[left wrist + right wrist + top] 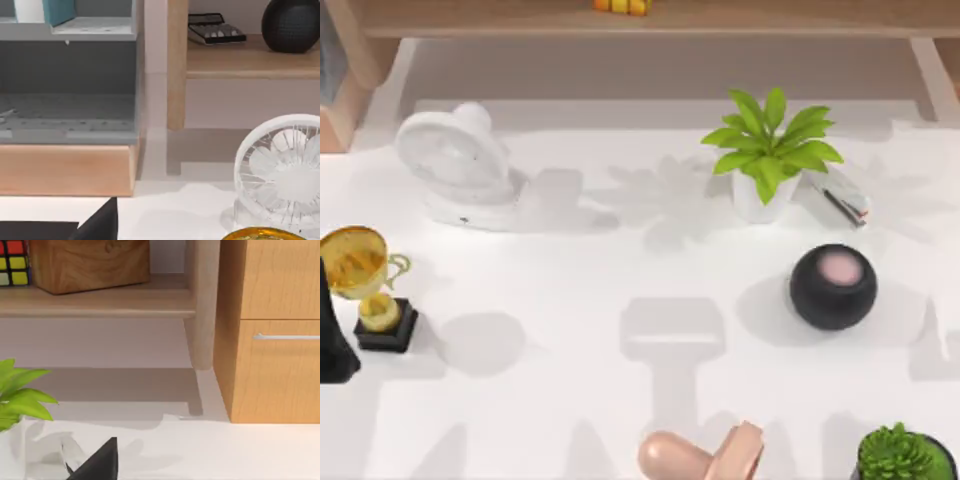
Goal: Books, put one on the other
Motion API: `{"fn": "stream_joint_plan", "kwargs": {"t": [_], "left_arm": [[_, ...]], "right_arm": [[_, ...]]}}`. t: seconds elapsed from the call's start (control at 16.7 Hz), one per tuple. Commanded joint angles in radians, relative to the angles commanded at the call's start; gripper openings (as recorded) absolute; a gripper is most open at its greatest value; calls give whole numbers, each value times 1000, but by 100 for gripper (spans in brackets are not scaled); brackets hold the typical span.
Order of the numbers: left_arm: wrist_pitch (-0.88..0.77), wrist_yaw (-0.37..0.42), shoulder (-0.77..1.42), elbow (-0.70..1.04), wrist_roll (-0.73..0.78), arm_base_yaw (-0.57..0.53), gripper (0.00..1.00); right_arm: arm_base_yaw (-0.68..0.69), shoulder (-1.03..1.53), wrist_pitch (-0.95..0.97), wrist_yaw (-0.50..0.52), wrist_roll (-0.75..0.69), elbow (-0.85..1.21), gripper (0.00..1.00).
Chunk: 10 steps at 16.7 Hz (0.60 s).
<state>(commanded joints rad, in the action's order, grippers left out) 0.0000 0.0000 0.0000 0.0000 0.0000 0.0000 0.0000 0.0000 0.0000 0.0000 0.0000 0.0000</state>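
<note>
A small grey object (pixel 842 196) with a dark and red edge lies at the back right of the table, partly hidden behind the white pot of a leafy plant (pixel 767 150). No book can be made out. A dark part of my left arm (pixel 332 330) stands at the table's left edge beside the trophy. My left gripper (pixel 100 227) shows as a dark wedge low in the left wrist view, facing the fan and shelf. My right gripper (pixel 97 464) is a similar dark wedge in the right wrist view, near the plant's leaves (pixel 20 395).
A white fan (pixel 455 165) stands back left and a gold trophy (pixel 365 285) at the left edge. A black ball-shaped speaker (pixel 833 286) sits right of centre. A pink object (pixel 705 455) and a green potted plant (pixel 905 455) lie at the front edge. A wooden shelf (pixel 640 20) runs along the back.
</note>
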Motion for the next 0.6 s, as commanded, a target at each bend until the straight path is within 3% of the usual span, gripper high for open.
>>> {"fn": "stream_joint_plan", "kwargs": {"t": [0.3, 0.6], "left_arm": [[24, 18, 62, 59, 0, 17, 100], [127, 97, 377, 310, 0, 88, 100]], "right_arm": [[0, 0, 0, 0, 0, 0, 100], [0, 0, 0, 0, 0, 0, 100]]}}
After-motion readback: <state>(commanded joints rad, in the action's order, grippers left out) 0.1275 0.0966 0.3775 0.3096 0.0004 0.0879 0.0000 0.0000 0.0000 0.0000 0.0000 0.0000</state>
